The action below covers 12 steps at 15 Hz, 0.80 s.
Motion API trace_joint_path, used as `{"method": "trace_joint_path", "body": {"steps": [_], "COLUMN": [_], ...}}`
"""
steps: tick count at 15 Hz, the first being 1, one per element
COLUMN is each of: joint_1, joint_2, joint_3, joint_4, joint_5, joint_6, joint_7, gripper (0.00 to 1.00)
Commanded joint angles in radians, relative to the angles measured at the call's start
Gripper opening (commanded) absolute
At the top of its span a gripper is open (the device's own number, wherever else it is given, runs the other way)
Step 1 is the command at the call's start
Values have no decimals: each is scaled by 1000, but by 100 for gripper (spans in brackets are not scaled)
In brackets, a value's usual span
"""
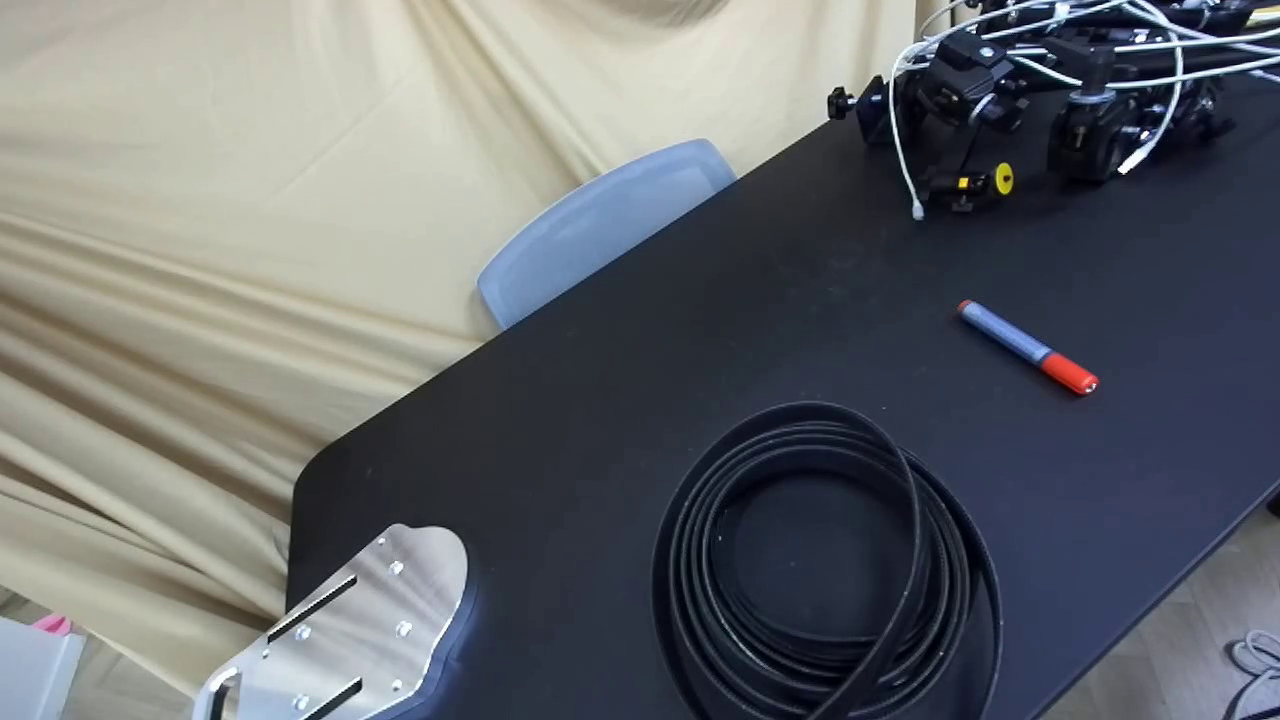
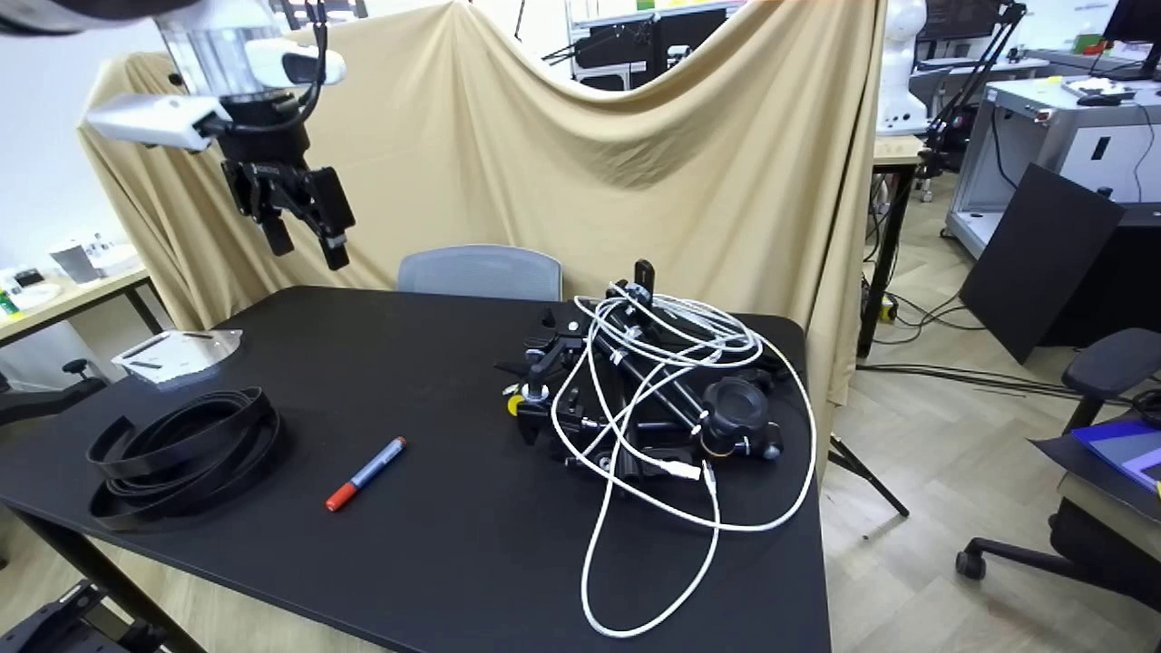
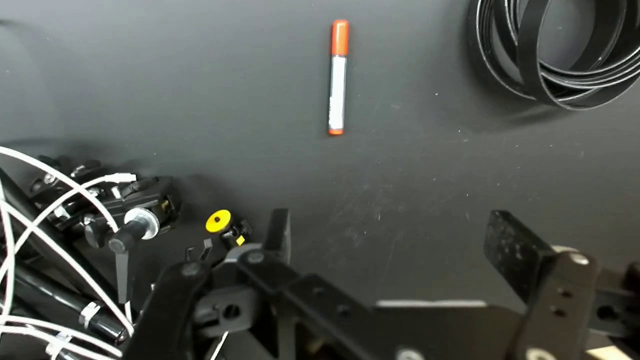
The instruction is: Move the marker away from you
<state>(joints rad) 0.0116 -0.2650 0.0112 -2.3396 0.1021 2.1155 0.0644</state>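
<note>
- A blue marker (image 2: 366, 473) with a red-orange cap (image 2: 341, 496) lies on its side on a black desk (image 2: 453, 562), between a coil of black strapping (image 2: 186, 446) and a heap of clamps and tubes (image 2: 739, 408).
- The cap points toward the long edge opposite a chair (image 1: 610, 230), whose blue-gray back shows against a beige curtain (image 1: 250, 200).
- A robot arm (image 2: 213, 54) holds its gripper (image 2: 309, 251) above the desk in an exterior view, the jaws spread wide.
- In the wrist view, dark desk surface fills the gap between the jaws; the marker lies well apart from them in the upper half, cap topmost, a pale label (image 3: 337, 92) along its barrel.
- White cables (image 2: 678, 469) loop over the heap, a long bend of them reaching down onto the desk.
- A yellow disc (image 3: 218, 221) shows at the edge of the heap, near one of the jaws as the wrist view frames it.
- A slotted metal plate (image 1: 350, 630) gleams at one end of the desk; the coil lies closer to it than the marker does.
</note>
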Motion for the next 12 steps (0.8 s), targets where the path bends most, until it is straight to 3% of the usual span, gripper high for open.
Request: {"method": "trace_joint_path", "body": {"steps": [1,7,12], "joint_1": [-1,8,6], "joint_2": [-4,61,181], "joint_3": [31,77,94], "joint_4": [-125,-305,-381], "joint_5": [-25,-12,-31], "joint_6": [187,536,664], "joint_7": [75,172,240], "gripper": [100,100,100]}}
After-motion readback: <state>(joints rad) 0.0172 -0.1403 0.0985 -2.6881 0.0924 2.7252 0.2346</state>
